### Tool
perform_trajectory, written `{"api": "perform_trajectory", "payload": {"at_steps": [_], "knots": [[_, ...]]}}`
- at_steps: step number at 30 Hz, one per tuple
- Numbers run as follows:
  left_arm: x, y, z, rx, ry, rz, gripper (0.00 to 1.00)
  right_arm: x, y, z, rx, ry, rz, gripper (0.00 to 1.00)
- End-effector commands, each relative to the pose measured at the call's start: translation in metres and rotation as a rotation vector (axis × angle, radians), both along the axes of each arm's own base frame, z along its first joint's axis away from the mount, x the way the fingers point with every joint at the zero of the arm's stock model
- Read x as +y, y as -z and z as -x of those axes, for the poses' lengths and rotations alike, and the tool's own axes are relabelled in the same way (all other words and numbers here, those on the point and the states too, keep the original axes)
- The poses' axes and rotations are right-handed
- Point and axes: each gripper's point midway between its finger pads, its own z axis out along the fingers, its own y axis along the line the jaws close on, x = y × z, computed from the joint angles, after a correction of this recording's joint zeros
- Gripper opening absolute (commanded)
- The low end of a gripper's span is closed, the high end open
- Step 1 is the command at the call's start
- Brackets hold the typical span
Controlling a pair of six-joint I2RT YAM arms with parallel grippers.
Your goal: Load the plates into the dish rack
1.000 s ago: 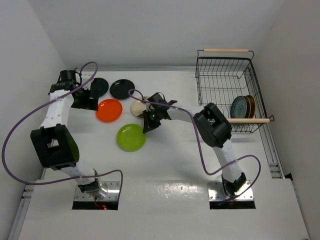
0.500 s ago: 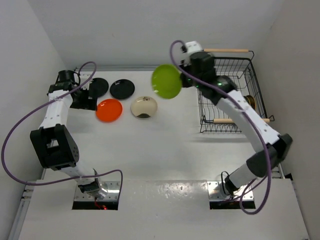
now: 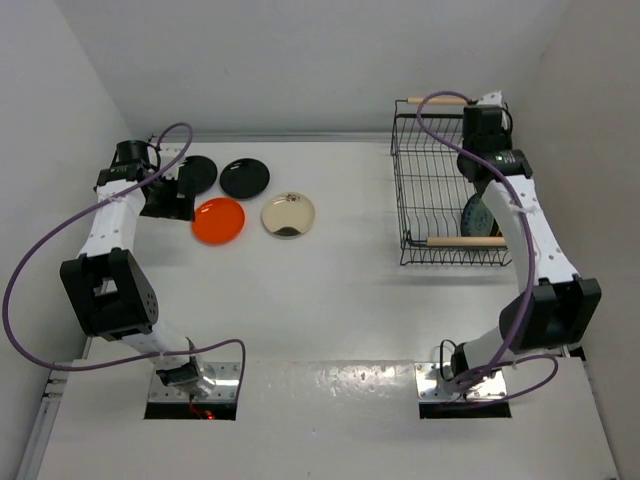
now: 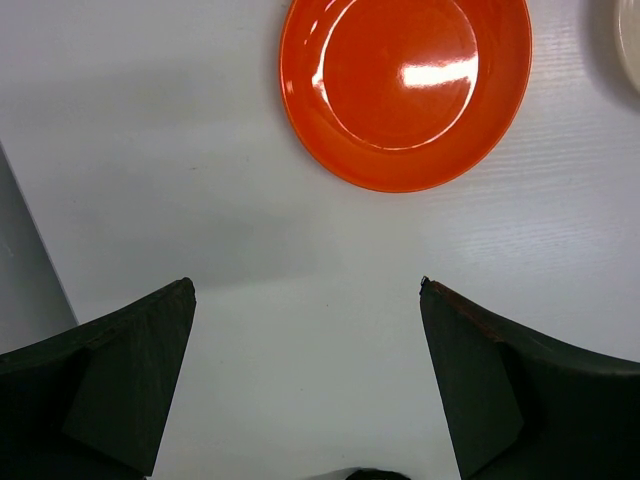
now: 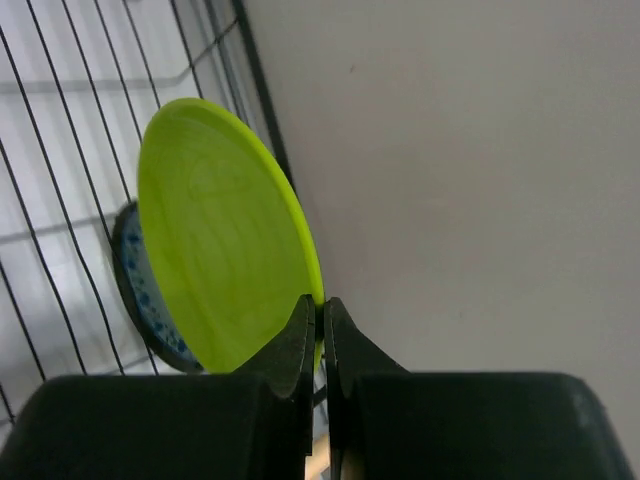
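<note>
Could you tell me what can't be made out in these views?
Top view: the lime green plate in the right gripper is hidden by the arm.
Top view: the plate count in the dish rack; the arm covers all but part of a blue-grey plate.
Right wrist view: that plate sits mostly behind the lime one.
Left wrist view: the cream plate is cut off by the right edge.

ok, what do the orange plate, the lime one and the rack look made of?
Orange-red plate: glossy, with sharp light reflections; glazed ceramic or hard plastic, can't tell which.
Lime green plate: thin, duller sheen, faint swirls; likely plastic or melamine.
Dish rack: thin black wire, probably coated metal; handles look like pale wood.
</note>
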Motion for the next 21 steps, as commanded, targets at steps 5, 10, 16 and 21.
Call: {"api": "perform_trajectory", "payload": {"at_steps": [5,10,16,21], "knots": [[0.003,-0.011,-0.007,-0.044,0.000,0.003,0.99,0.000,0.066,-0.003,0.151,0.003,0.039,0.00],[0.003,-0.011,-0.007,-0.044,0.000,0.003,0.99,0.004,0.098,0.002,0.194,-0.003,0.026,0.00],[0.003,-0.014,-0.009,-0.053,0.000,0.001,0.99,-0.001,0.125,0.012,0.273,-0.007,0.095,0.00],[0.002,-0.011,-0.010,-0.046,0.005,0.010,0.99,0.004,0.141,0.010,0.280,-0.029,0.063,0.00]]}}
